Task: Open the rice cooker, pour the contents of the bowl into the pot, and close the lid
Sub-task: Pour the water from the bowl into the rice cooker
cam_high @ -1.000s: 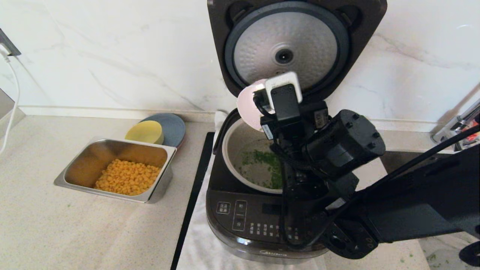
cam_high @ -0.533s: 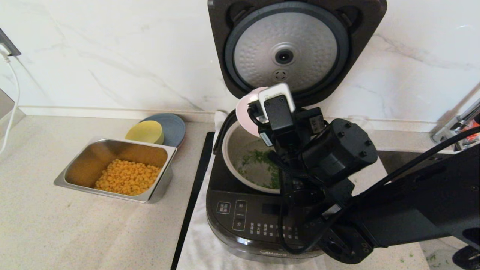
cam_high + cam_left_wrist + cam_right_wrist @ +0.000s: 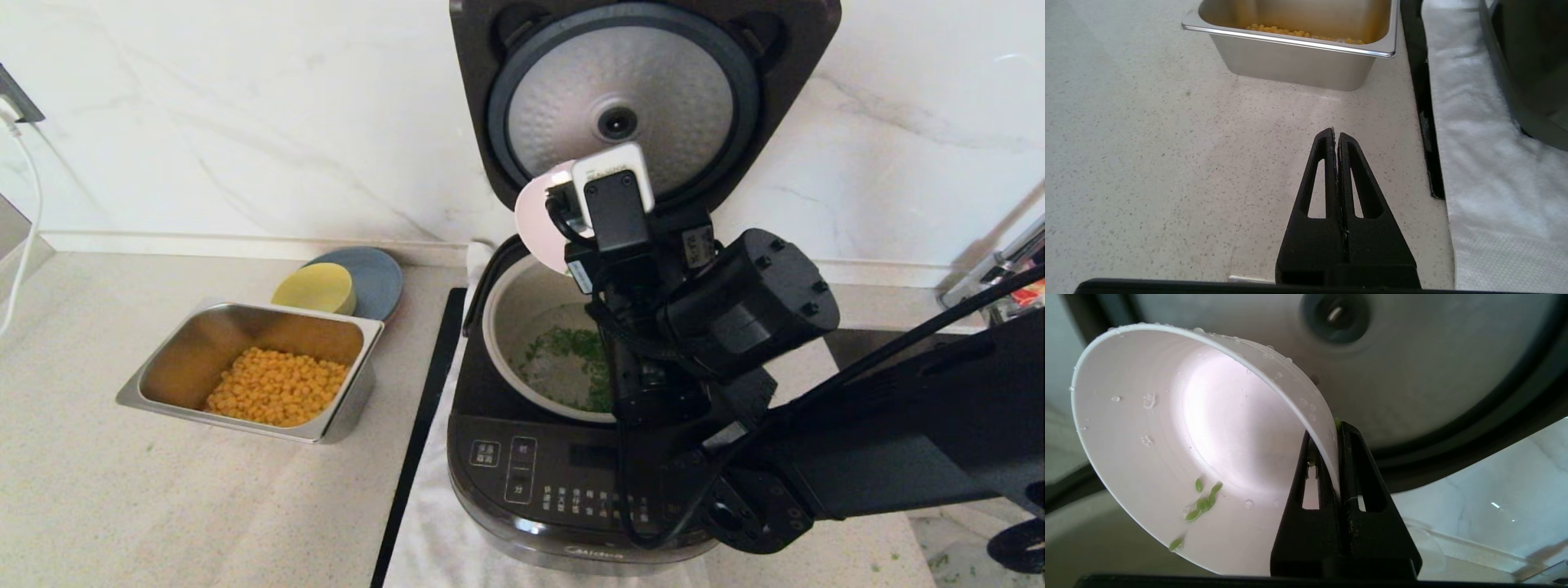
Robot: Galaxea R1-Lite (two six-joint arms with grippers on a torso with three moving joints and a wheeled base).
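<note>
The right gripper (image 3: 1337, 437) pinches the rim of the bowl (image 3: 1200, 453), tipped steeply above the far side of the pot (image 3: 522, 318) with the open lid (image 3: 633, 98) just behind, while the left gripper (image 3: 1337, 136), fingers pressed together, hangs over the worktop (image 3: 1167, 143) at left.

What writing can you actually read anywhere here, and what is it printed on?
"Midea": on the rice cooker, low on its front edge, faint.
Control panel: white Chinese labels, too small to read.
Sticker on the right arm's wrist: print too small to read.
White camera housing on that wrist: small, faint print.
</note>
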